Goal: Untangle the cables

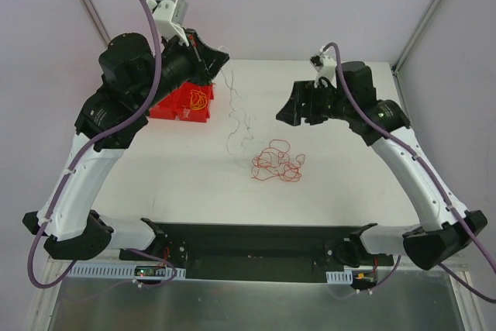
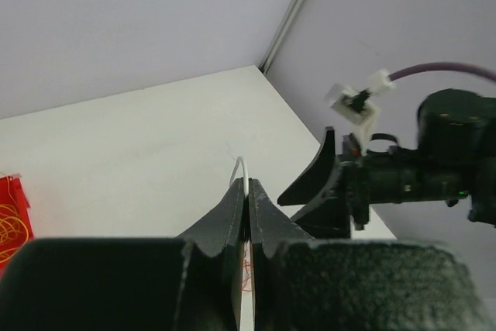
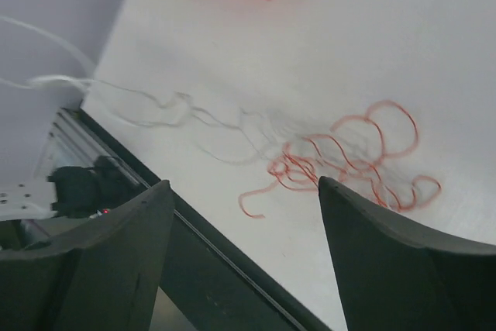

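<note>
L gripper sat pinched shut on the white cable, held high at far left over the red bin. R gripper gaped wide, empty, above the table right of ctr. White strand drooped toward the red cable clump near ctr. Risks as I judged: strand slips the thin pinch, or a pull drags the clump & tightens knots. I couldn't tell if white & red were actually snagged. Bin contents partly hidden by L arm.
</note>
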Robot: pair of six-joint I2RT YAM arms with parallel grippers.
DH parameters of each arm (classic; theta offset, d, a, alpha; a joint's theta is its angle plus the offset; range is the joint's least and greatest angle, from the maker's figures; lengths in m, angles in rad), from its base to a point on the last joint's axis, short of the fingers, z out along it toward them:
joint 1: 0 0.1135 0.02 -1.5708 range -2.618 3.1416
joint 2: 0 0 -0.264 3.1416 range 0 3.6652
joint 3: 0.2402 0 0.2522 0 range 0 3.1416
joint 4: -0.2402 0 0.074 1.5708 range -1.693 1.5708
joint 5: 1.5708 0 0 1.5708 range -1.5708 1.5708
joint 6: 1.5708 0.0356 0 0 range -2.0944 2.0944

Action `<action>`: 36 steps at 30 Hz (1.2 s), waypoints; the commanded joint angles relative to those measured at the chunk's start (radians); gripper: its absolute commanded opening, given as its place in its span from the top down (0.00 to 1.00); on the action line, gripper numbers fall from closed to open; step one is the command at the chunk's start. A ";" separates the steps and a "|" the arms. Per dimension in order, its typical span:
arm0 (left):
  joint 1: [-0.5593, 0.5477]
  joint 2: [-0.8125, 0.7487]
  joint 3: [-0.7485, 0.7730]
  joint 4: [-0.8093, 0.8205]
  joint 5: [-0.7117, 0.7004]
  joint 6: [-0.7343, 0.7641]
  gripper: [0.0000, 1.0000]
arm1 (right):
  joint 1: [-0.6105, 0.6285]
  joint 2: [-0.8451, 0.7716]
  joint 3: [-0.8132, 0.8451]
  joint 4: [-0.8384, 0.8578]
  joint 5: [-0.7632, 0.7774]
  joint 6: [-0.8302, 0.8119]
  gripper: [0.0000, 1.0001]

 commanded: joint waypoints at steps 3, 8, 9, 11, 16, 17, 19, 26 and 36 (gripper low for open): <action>0.005 -0.027 -0.007 0.041 0.040 -0.080 1.00 | 0.135 -0.037 0.061 0.314 -0.105 0.115 0.21; 0.004 -0.016 0.026 0.050 0.080 -0.129 1.00 | 0.253 0.021 0.053 0.426 0.015 0.105 0.25; 0.004 -0.014 0.031 0.055 0.098 -0.139 1.00 | 0.265 0.041 0.077 0.397 0.052 0.105 0.27; 0.005 -0.016 0.036 0.066 0.118 -0.159 1.00 | 0.270 0.086 0.097 0.383 0.086 0.112 0.31; 0.004 -0.031 0.057 0.098 0.135 -0.181 1.00 | 0.273 0.184 0.076 0.310 0.233 0.120 0.42; 0.004 -0.031 0.075 0.110 0.142 -0.178 1.00 | 0.272 0.195 0.042 0.308 0.254 0.113 0.47; 0.004 -0.022 0.137 0.124 0.149 -0.173 1.00 | 0.256 0.205 -0.039 0.311 0.299 0.108 0.60; 0.004 -0.040 0.298 0.288 0.084 -0.111 1.00 | 0.054 0.185 -0.372 0.385 0.258 0.154 0.83; 0.004 -0.057 0.257 0.380 -0.006 -0.048 1.00 | -0.098 0.130 -0.495 0.284 0.324 0.087 0.89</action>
